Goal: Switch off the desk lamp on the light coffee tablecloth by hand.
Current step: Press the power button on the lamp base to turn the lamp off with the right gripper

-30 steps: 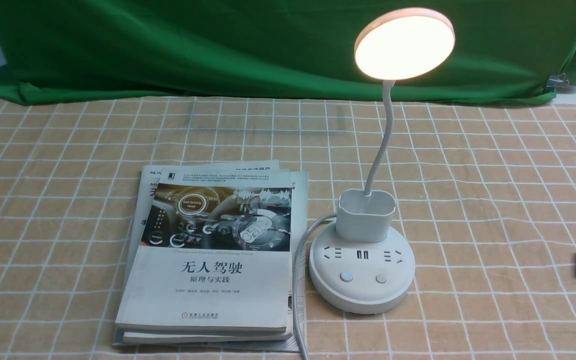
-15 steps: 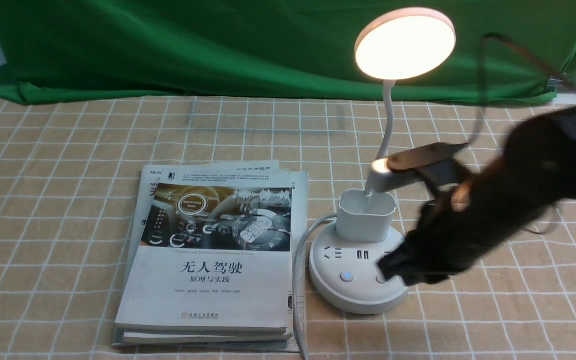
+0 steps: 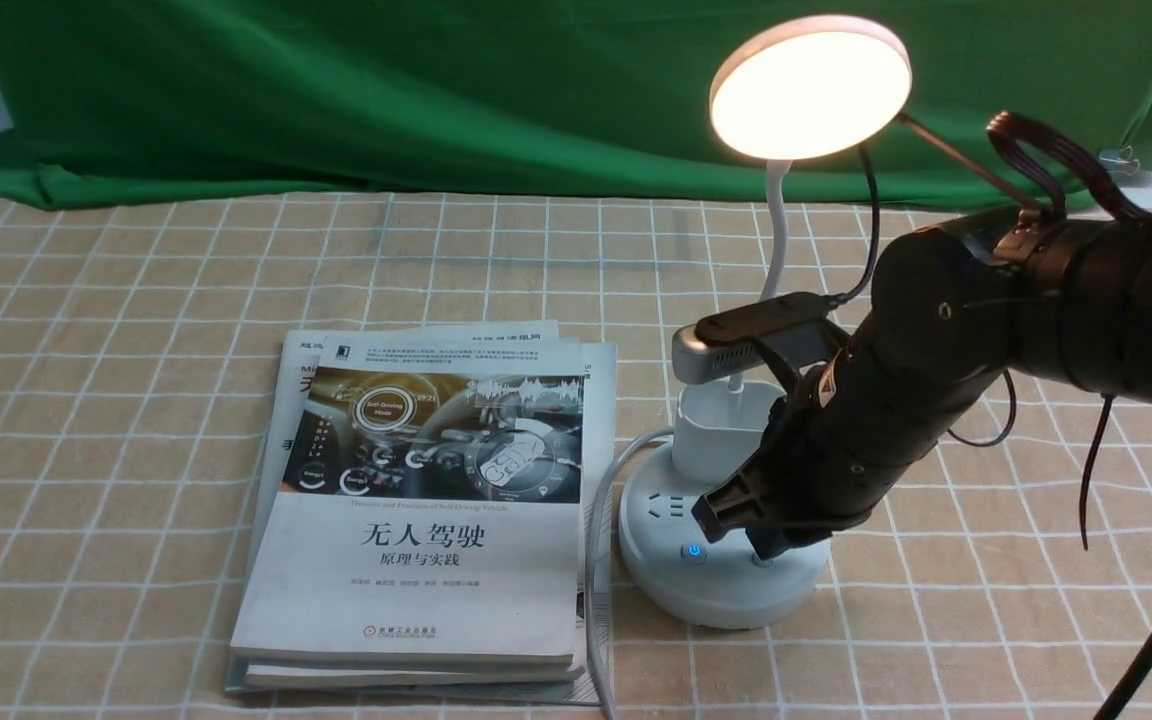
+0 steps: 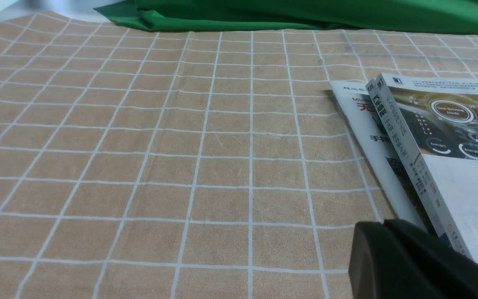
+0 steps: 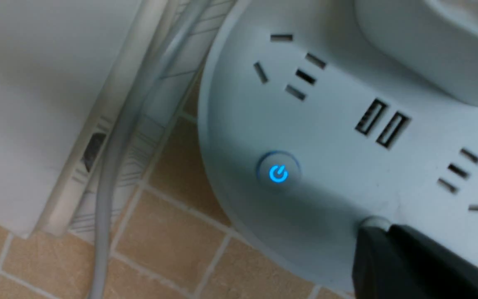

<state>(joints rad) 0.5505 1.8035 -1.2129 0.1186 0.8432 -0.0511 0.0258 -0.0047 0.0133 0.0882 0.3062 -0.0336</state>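
Note:
The white desk lamp (image 3: 809, 85) is lit and stands on the light coffee tablecloth (image 3: 136, 300). Its round base (image 3: 706, 590) carries sockets, a glowing blue power button (image 3: 694, 552) and a second button mostly covered by my right gripper (image 3: 764, 550). In the right wrist view the shut fingertips (image 5: 378, 232) rest on that grey button (image 5: 374, 222), beside the blue button (image 5: 278, 173). My left gripper (image 4: 382, 226) is shut and empty, low over the cloth (image 4: 181, 145) next to the books (image 4: 450, 166).
A stack of books (image 3: 426, 510) lies left of the lamp base, with the lamp's white cable (image 3: 596, 560) running between them. A green cloth (image 3: 336, 90) hangs at the back. My right arm (image 3: 986, 340) reaches in from the right, trailing cables.
My right arm has swung in from the right edge and come down onto the lamp base, its tip now on the right-hand button. The lamp stays lit. The left arm is still.

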